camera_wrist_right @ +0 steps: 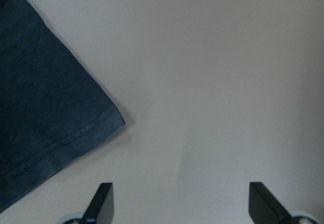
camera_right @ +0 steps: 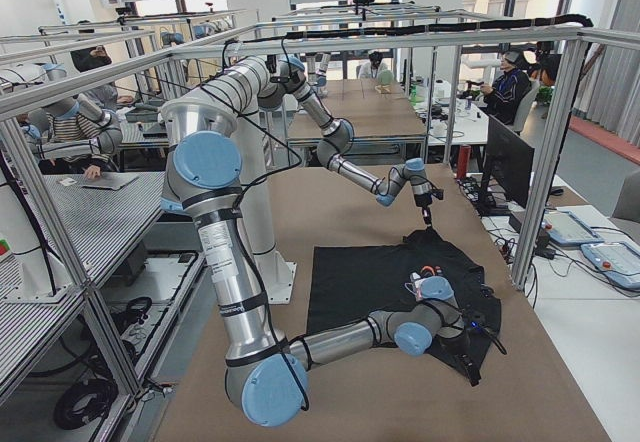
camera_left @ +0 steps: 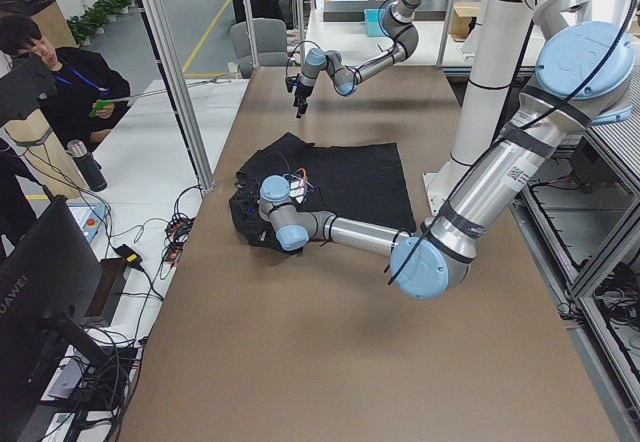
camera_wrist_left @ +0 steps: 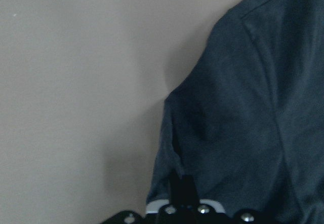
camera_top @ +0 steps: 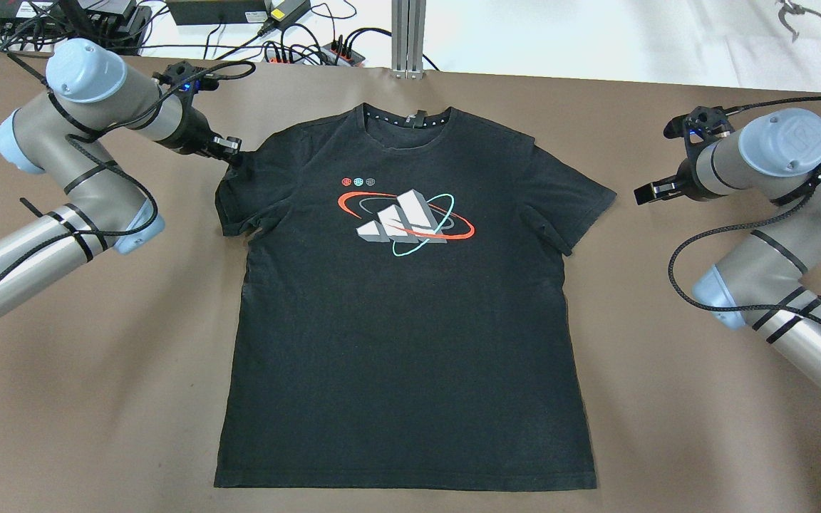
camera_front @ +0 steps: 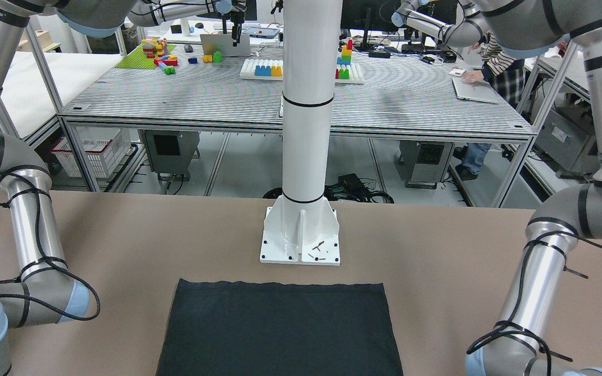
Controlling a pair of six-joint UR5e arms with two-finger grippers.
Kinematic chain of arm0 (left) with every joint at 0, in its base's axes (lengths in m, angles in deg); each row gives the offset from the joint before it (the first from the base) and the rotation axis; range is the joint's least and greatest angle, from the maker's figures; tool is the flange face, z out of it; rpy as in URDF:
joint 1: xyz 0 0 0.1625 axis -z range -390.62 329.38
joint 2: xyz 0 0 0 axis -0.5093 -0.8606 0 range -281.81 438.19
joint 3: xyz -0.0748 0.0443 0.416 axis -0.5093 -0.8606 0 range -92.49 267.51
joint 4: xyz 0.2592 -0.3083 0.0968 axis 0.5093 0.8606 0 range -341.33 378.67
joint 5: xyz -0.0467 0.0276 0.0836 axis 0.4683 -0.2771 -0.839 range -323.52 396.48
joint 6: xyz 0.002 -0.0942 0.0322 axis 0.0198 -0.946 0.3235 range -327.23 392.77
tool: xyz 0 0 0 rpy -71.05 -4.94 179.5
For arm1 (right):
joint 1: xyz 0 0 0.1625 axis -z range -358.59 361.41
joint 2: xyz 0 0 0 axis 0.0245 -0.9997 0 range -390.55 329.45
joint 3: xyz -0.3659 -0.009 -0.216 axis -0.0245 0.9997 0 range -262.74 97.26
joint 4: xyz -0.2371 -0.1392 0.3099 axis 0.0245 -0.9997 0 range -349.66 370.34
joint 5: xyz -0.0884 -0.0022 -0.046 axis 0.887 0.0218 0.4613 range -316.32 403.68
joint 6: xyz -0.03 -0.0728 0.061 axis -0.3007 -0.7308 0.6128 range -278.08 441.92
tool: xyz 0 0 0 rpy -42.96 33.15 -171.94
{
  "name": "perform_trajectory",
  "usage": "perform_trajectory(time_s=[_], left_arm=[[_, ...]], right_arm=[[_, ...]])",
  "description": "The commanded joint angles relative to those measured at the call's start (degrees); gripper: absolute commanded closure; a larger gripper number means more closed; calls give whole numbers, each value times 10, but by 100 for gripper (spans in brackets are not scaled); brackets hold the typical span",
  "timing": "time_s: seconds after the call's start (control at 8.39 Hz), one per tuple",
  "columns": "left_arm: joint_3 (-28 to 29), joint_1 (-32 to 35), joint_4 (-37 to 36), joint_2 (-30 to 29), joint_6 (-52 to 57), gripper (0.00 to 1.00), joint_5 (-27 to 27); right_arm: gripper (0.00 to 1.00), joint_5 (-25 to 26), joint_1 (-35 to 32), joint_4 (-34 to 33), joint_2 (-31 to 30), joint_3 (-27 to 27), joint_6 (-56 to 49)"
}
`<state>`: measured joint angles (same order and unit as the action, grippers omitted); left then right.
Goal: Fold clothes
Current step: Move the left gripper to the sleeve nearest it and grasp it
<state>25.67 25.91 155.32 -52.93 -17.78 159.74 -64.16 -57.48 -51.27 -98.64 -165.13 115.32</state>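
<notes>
T-shirt (camera_top: 410, 320) bears three-bar logo (camera_top: 400, 224); left hand (camera_top: 232, 151) pinches sleeve (camera_top: 239, 196), right hand (camera_top: 643, 194) wide open.

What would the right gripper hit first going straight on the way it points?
Probably the bare brown tabletop; the black fabric T-shirt's sleeve lies beside the right gripper's line.

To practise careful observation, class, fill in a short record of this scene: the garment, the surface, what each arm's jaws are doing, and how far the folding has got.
garment: black T-shirt, printed front up, spread flat
surface: brown table
left gripper: jaws closed at the edge of one sleeve, seemingly pinching it
right gripper: jaws open over bare table, beside the other sleeve, not touching it
folding: no fold visible yet
</notes>
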Motion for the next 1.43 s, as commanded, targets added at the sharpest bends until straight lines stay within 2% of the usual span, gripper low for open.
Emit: perform_trajectory(time_s=[0.0,0.12,0.6,0.83,0.95,1.07,1.31], left_arm=[[-1,-23,-28,-63,-80,100,-5],[3,-40,-28,-76,-103,100,-9],[21,-126,-61,-133,-147,100,-134],[38,-135,-59,-143,-148,100,-152],[39,-135,-59,-143,-149,79,-152],[39,-135,-57,-143,-142,6,-153],[35,-137,-59,-158,-152,5,-153]], right_arm=[[6,0,0,0,1,0,0],[6,0,0,0,0,0,0],[6,0,1,-1,0,0,0],[6,1,3,-1,1,2,0],[6,1,4,0,1,2,0],[6,1,4,-1,0,3,0],[6,1,4,-1,3,8,14]])
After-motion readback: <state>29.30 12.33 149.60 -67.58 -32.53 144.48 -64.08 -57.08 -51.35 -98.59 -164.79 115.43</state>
